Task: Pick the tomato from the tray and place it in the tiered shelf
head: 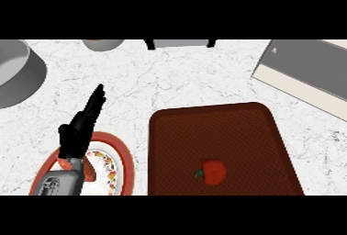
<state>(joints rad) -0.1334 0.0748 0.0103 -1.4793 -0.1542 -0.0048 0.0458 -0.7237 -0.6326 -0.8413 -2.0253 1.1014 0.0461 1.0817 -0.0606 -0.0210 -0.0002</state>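
Looking down on a white stone counter [176,78], big and flat, there to hold everything up.

Next in size, a dark red tray [230,133], lying flat near the front, with a raised edge all round, likely to keep round food from rolling away.

Up in the far right corner, a grey and cream piece [305,69], probably the tiered shelf, well apart from the tray. Too little of it showing to tell what sits inside.

Far left, part of a big grey pot [17,69], out of the way.

Near left, a plate [127,160] with a red rim, just beside the tray.

Over that plate, the left hand [81,131], fingers straight and pointing away, holding nothing. Resting there, off to the side of the tray. No right hand anywhere in the view.

Smallest of all, the tomato [212,171], red with a bit of green stem, sitting alone on the tray's near end. Not on the shelf, so a long carry to the far right corner from there.
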